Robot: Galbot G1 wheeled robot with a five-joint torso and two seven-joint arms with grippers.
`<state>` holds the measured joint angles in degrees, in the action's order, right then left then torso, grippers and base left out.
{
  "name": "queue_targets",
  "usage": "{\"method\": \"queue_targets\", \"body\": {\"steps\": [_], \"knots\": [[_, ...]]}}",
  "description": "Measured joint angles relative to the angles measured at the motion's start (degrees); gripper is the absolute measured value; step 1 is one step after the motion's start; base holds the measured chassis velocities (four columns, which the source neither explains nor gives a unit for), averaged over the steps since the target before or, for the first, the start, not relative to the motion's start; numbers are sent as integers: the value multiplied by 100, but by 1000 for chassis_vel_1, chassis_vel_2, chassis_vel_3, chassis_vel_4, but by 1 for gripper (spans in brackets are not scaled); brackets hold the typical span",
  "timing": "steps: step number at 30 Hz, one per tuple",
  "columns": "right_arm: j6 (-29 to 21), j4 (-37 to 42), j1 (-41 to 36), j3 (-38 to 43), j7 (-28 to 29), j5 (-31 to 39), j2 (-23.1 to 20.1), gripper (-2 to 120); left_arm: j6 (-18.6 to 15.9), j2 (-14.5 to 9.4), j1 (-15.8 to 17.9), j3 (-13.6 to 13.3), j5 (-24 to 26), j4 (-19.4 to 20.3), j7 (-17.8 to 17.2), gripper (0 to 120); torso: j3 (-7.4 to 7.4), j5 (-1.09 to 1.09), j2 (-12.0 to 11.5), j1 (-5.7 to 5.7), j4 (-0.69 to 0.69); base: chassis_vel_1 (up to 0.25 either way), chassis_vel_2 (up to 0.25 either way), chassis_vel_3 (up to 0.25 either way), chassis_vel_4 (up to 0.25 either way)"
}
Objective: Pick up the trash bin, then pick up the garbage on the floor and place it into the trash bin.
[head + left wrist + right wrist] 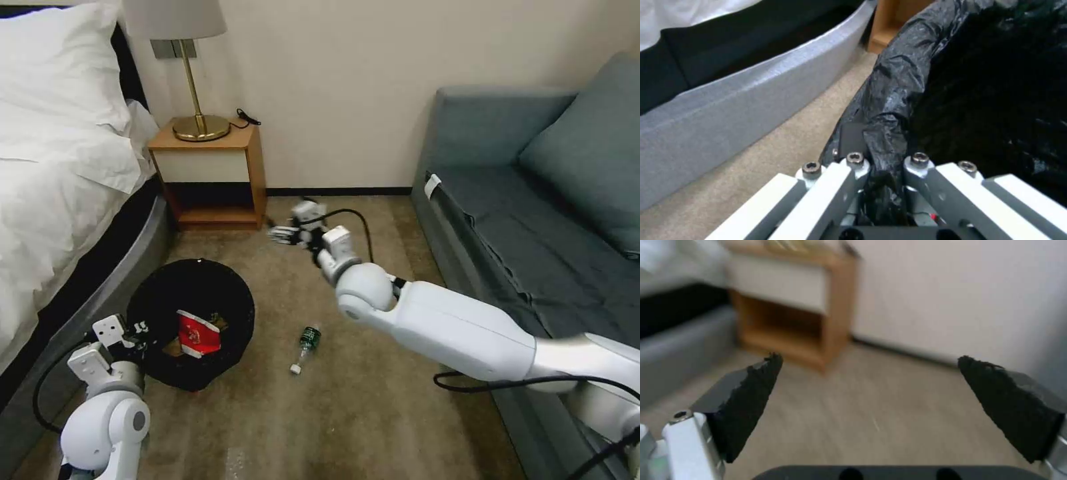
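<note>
**Left gripper holds the bin rim; right gripper spread and empty**

Nearest the robot, the left gripper (137, 331) is clenched on the lined rim of the trash bin (220, 293), next to the bed base (80, 293). In the left wrist view its fingers (849, 138) pinch a fold of the black liner (893, 100) between them, one finger outside the rim. Inside the bin, just beyond those fingers, lies the red-white snack packet (198, 334) with something brown beside it.

On the carpet (333, 413) to the right of the bin, well apart from both grippers, the green-labelled bottle (305, 348) lies on its side, white cap toward the robot.

Farther out, the right gripper (280, 233) hangs above the floor near the nightstand (210, 177). Its fingers (746, 400) are released, spread wide with nothing between them; past them stand the nightstand's open shelf and the wall. A brass lamp (193, 100) stands on the nightstand, and the sofa (533, 220) lies to the right.
</note>
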<state>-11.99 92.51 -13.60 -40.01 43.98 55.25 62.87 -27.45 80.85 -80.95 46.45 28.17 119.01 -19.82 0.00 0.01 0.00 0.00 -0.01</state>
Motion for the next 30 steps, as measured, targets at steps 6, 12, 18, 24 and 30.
{"method": "queue_targets", "body": {"steps": [6, 12, 18, 24, 30], "knots": [[-528, -339, -617, 50, 958, 971, 505, 100, -56, -38, -4, 13, -2, -12, -40, 3, 0, -1, 0, 0, 2, 0, 0, 0, 0], [-620, -619, -1046, -103, 1456, 1769, 878, 100, -73, -3, -64, 1, -48, 40, -50, 3, 0, -1, 0, 0, 2, 0, 0, 0, 0], [-605, -1227, -1290, -268, 1468, 1904, 1249, 100, -75, 39, -123, -14, -87, 125, -55, 3, 0, -2, 0, 0, 1, 0, 0, 0, 0], [-481, -2079, -1377, -398, 1188, 1765, 1622, 100, -75, 46, -167, 10, -96, 169, -60, 3, 0, -1, 0, 0, 2, 0, 0, 0, 0], [-306, -3037, -1369, -593, 774, 1627, 2004, 100, -75, 69, -199, 46, -99, 197, -60, 3, 0, -1, 0, 0, 2, 0, 0, 0, 0]]}}
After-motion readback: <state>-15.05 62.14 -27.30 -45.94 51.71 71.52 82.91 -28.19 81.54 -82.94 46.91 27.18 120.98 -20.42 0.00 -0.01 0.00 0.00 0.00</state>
